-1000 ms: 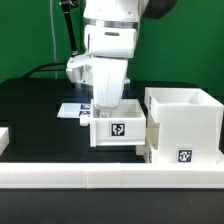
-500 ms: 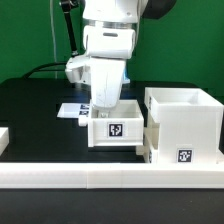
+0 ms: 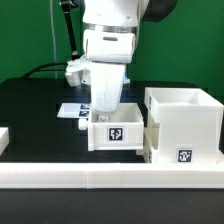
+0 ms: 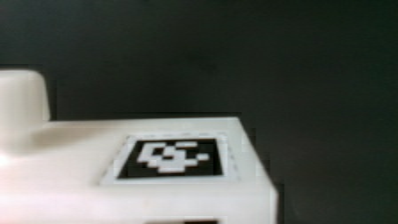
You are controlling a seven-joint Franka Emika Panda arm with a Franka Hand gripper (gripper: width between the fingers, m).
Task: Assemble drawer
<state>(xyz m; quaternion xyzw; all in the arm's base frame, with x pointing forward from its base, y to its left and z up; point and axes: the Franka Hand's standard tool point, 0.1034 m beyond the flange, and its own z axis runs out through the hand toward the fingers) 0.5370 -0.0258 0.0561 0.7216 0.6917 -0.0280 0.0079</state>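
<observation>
Exterior view: black table (image 3: 30,115) with a white rail (image 3: 60,178) along the near edge. White arm (image 3: 108,50) stands over a small white box (image 3: 118,127), its lower end down inside the box's open top. Gripper itself is hidden by the arm body and the box walls; cannot tell if the fingers are apart or together, but they hold the small box.

The small box is held up over the middle of the table, a black-and-white tag (image 3: 117,132) on its front face. Touching it, or just beside it, on the exterior view's right is a larger white box (image 3: 183,122), open at the top, taller, with its own tag (image 3: 184,155) low on its front. That larger box sits against the rail.

Behind the small box, toward the exterior view's left, the marker board (image 3: 70,111) lies flat on the table, partly hidden by the arm. A white piece (image 3: 3,137) shows at the far left edge, cut off by the frame.

Wrist view: blurred. A white surface (image 4: 71,160) with a tag (image 4: 173,158) on it fills the lower part, against the black table (image 4: 231,50). A rounded white shape (image 4: 18,100) is at one side; cannot tell what it is.
</observation>
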